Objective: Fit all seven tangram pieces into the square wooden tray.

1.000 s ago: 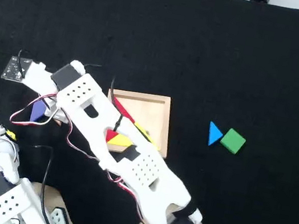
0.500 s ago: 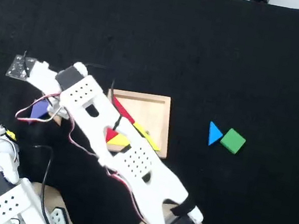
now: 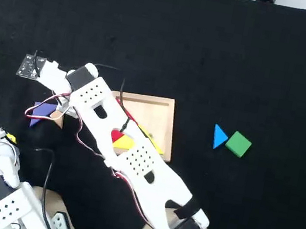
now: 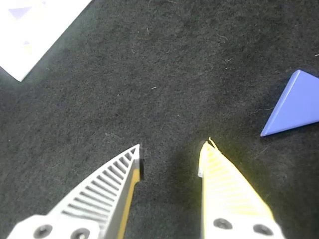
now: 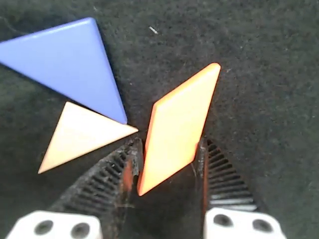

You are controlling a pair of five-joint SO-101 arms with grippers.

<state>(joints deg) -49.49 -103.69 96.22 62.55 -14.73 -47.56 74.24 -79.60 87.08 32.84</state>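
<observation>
Tangram parallelogram [image 5: 178,122], orange, lies on the table between the right gripper's part-open fingers. The 2 dark fingers [image 5: 219,174] stand along its long edges, not yet closed on it, and most of the piece sticks out past their tips. Just beside it lie 2 triangles. 1 is a cream triangle [image 5: 82,134] with a sharp corner pointing at the parallelogram. The other is a purple triangle [image 5: 70,59], close along the cream one's side. These 3 pieces are over the black table [image 3: 240,58], outside the tray on its left side in the high view.

The left gripper [image 4: 171,152] stands partly open with nothing between its 2 fingers, 1 white and 1 yellow. Its tips are close over the table, and a corner of the purple triangle lies near the yellow finger.

In the high view the right arm [image 3: 133,158] slants from the near edge across the square wooden tray [image 3: 169,108] and covers part of it. 2 pieces show inside the tray, 1 red piece [image 3: 115,137] and 1 yellow piece [image 3: 129,144], touching each other and both partly under the arm. That puts 2 of the 7 pieces in the tray and 5 outside it. Well apart on the tray's other side lie 1 blue triangle [image 3: 219,136] and 1 green square [image 3: 238,144], just beside each other.
</observation>
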